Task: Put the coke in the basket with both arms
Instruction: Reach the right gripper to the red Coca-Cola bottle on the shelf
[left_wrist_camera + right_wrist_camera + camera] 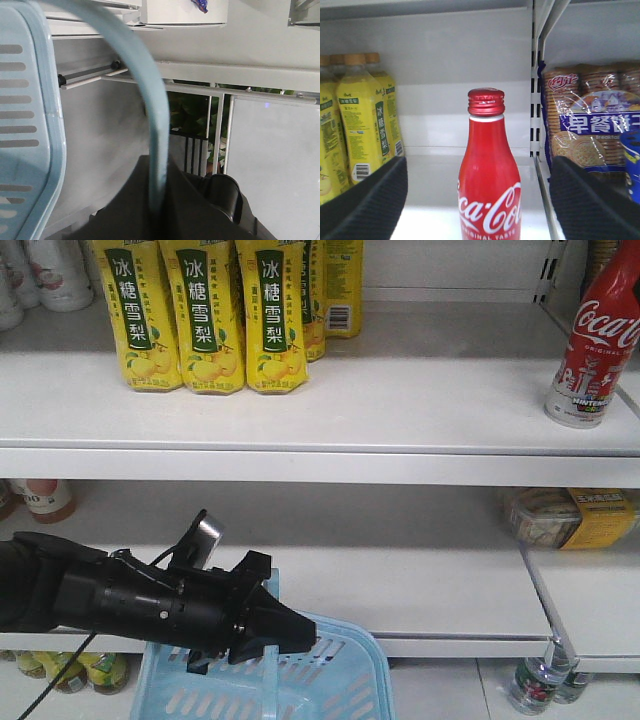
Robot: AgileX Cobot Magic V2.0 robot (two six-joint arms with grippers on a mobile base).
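The big white shelf (400,405) fills the front view. The blue basket (365,645) is at the bottom middle, lower than the shelf boards. The left gripper (298,635) is closed around the basket's handle (150,100). The coke (592,340) stands up straight at the upper right, on the top board. In the right wrist view, the right gripper (478,172) is wide open. It has one finger on each side of the coke and does not touch it. Yellow bottles (210,315) stand at the upper left.
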